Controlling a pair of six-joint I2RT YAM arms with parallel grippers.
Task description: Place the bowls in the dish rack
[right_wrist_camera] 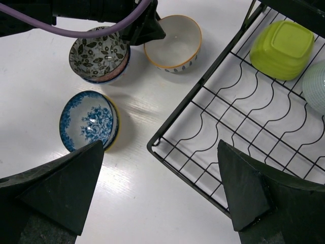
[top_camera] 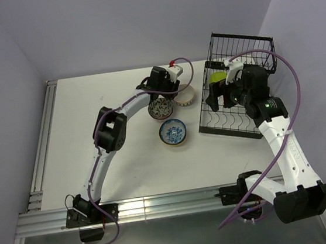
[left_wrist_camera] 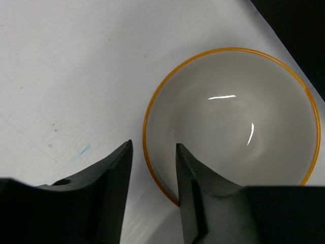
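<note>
A cream bowl with an orange rim stands upright on the white table. My left gripper straddles its near rim, one finger inside the bowl and the other outside, with a gap still showing on the outer side. Beside it are a dark floral bowl and a blue-and-white bowl, both upright on the table. The black wire dish rack holds a lime-green bowl and a pale teal bowl. Above the rack's near corner my right gripper hangs wide open and empty.
The rack's taller basket end stands at the far right by the wall. An aluminium rail runs along the table's left edge. The left arm arches over the table's middle toward the bowls.
</note>
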